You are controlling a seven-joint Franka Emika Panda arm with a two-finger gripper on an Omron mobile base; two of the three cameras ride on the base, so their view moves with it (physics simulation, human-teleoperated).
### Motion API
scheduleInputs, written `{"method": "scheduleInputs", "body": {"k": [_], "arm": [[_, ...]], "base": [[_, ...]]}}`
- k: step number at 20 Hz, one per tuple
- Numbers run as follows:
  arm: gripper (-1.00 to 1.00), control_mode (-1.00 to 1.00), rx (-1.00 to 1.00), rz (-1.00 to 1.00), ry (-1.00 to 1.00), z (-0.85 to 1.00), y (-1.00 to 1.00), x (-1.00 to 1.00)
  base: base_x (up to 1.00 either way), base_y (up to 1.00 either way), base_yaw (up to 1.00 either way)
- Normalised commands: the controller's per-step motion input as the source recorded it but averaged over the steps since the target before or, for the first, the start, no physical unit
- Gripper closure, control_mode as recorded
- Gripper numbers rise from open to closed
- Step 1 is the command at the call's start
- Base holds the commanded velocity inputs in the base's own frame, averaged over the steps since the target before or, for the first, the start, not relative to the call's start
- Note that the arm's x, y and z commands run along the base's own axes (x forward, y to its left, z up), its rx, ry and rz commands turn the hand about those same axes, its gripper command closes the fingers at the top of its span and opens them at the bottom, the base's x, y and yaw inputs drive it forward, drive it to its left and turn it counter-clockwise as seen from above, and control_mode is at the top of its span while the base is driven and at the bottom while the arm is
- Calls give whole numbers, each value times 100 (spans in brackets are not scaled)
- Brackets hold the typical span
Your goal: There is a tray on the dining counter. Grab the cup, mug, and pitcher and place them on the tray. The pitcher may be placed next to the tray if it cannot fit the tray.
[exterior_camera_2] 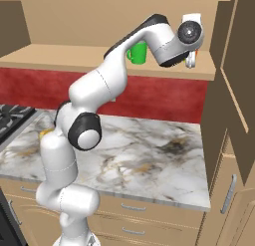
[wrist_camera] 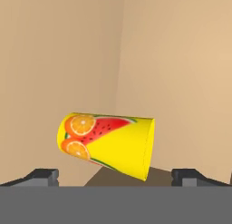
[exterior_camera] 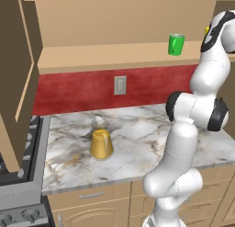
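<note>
The yellow cup (wrist_camera: pixel 106 143), printed with orange and watermelon slices, stands on the tan shelf (exterior_camera: pixel 114 53) close in front of my gripper (wrist_camera: pixel 115 175). It looks sideways because the hand is rolled. My fingers (wrist_camera: pixel 45 175) stand wide apart on either side of it, open and not touching it. The arm reaches up to the shelf's right end, where the gripper (exterior_camera_2: pixel 191 62) hangs by the cabinet side. The green mug (exterior_camera: pixel 176 44) stands on the same shelf, partly behind my arm in the right base view (exterior_camera_2: pixel 137 52). The amber glass pitcher (exterior_camera: pixel 101 139) stands on the marble top. The tray and dining counter are out of view.
The marble top (exterior_camera: pixel 137 143) with tan cabinet doors lies below the shelf, against a red backsplash with a wall outlet (exterior_camera: pixel 120 85). A stove (exterior_camera: pixel 18 212) adjoins it on the left. A tall tan cabinet (exterior_camera_2: pixel 234 65) closes off the shelf's right end.
</note>
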Motion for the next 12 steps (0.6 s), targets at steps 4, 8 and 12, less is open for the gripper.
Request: {"method": "scheduleInputs", "body": {"k": [4, 8, 12], "arm": [[-100, -100, 0, 0, 2, 0, 0, 12], [-100, -100, 0, 0, 1, 0, 0, 11], [-100, -100, 0, 0, 1, 0, 0, 10]], "base": [[0, 0, 0], [0, 0, 0], [0, 0, 0]]}}
